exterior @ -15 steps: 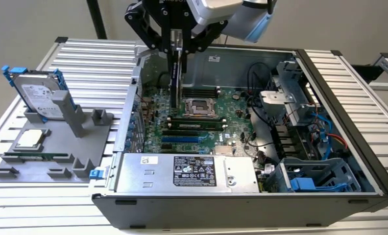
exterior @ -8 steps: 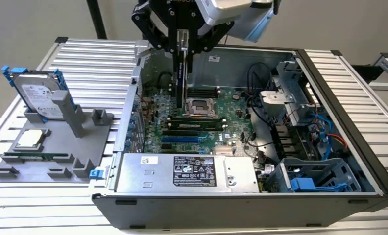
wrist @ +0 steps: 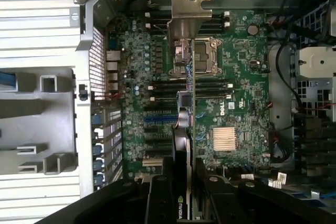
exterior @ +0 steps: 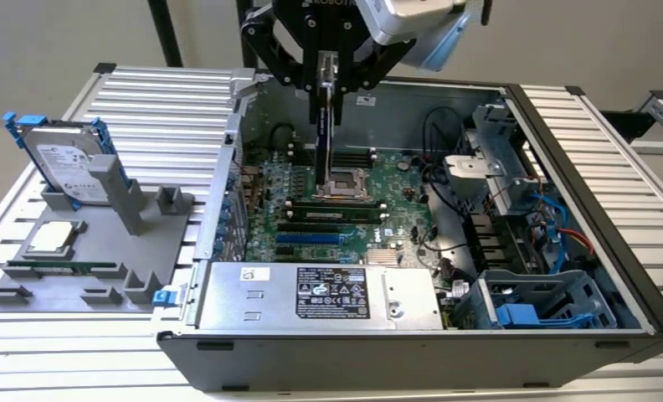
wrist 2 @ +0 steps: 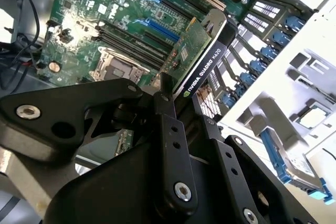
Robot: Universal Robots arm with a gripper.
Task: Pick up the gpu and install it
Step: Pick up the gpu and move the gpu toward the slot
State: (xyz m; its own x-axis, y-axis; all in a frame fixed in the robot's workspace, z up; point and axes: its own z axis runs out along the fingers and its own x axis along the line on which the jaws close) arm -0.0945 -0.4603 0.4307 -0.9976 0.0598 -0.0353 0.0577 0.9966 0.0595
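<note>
Gripper (exterior: 329, 82) with gpu (exterior: 328, 134) above motherboard (exterior: 404, 180)

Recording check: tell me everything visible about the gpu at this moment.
The gpu is a flat green circuit card with a black cooler block on one face and a silver metal bracket at one end. The gripper is shut on it, clamping both faces. It hangs upright, on edge, inside the open computer case, above the motherboard near the processor socket, not seated in any slot. Only the gripper visibly touches it.
</note>
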